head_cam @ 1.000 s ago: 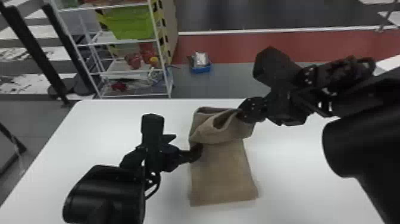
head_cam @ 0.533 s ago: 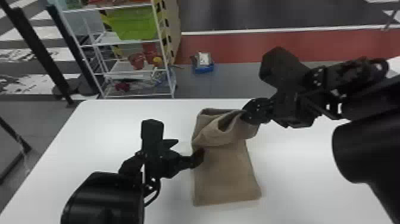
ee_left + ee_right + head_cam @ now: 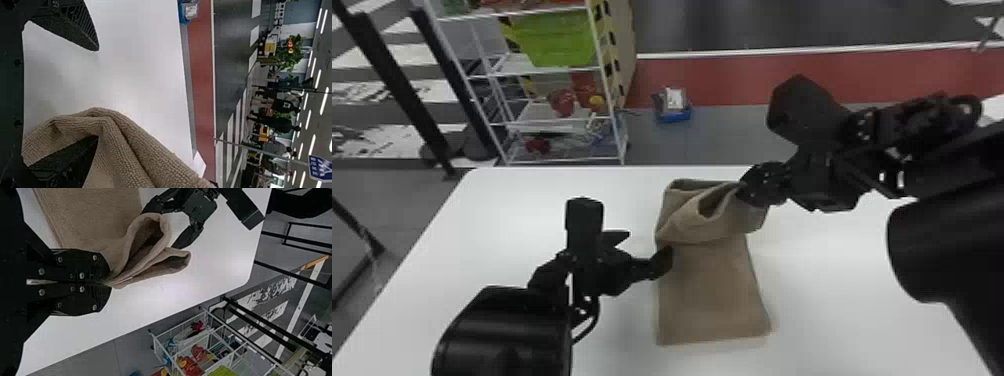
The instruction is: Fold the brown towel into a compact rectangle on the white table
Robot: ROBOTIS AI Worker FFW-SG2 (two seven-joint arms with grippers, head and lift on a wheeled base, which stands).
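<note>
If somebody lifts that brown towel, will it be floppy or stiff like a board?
Probably floppy: the brown towel bends into soft, open loops where the right gripper pinches it. It likely isn't slippery, since its surface looks bumpy up close. And it probably won't roll, because its near part lies flat on the table.

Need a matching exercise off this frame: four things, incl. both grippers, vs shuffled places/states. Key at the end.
Things
1. Left gripper
2. Right gripper
3. Green bin
4. Blue box

Places/states
A. On a shelf of the white rack
B. Shut on the far part of the towel
C. On the floor beyond the table
D. Fingers apart, at the towel's left side

Pairs: 1-D, 2-B, 3-A, 4-C
</note>
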